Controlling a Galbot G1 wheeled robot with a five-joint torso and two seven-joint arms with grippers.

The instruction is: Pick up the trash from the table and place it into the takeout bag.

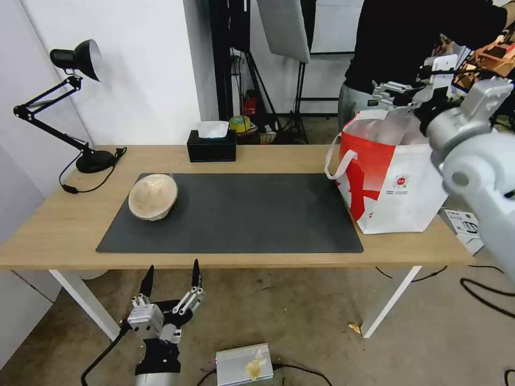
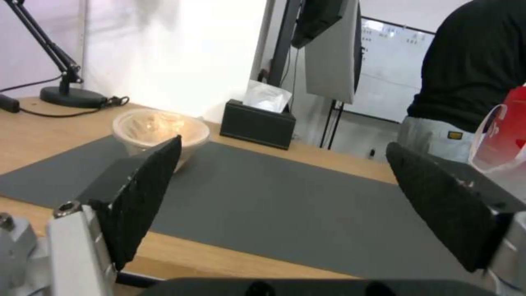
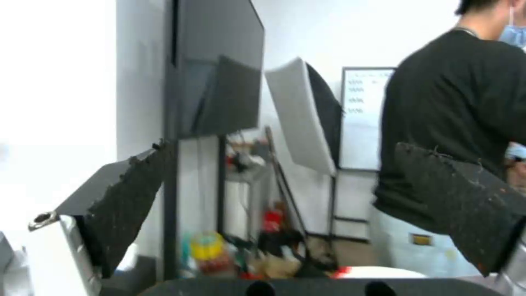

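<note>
One piece of trash, a beige translucent open bowl (image 1: pixel 153 195), sits on the left end of the dark grey mat (image 1: pixel 241 214) on the table (image 1: pixel 257 155). The left wrist view shows this bowl (image 2: pixel 159 129) beyond one fingertip. The takeout bag (image 1: pixel 397 177) stands open on the table's right end, and its handle and red side (image 2: pixel 501 135) reach into the left wrist view. My left gripper (image 1: pixel 171 279) (image 2: pixel 285 146) is open and empty, low in front of the table's front edge. Above the bag's mouth, my right gripper (image 1: pixel 394 94) (image 3: pixel 285 150) is open with nothing between its fingers.
A black tissue box (image 1: pixel 212 146) stands at the table's back middle and a black desk lamp (image 1: pixel 94 160) at the back left. A person in black (image 1: pixel 407 37) stands just behind the bag. A white printed box lies right of the bag. A silver box (image 1: pixel 244 364) lies on the floor.
</note>
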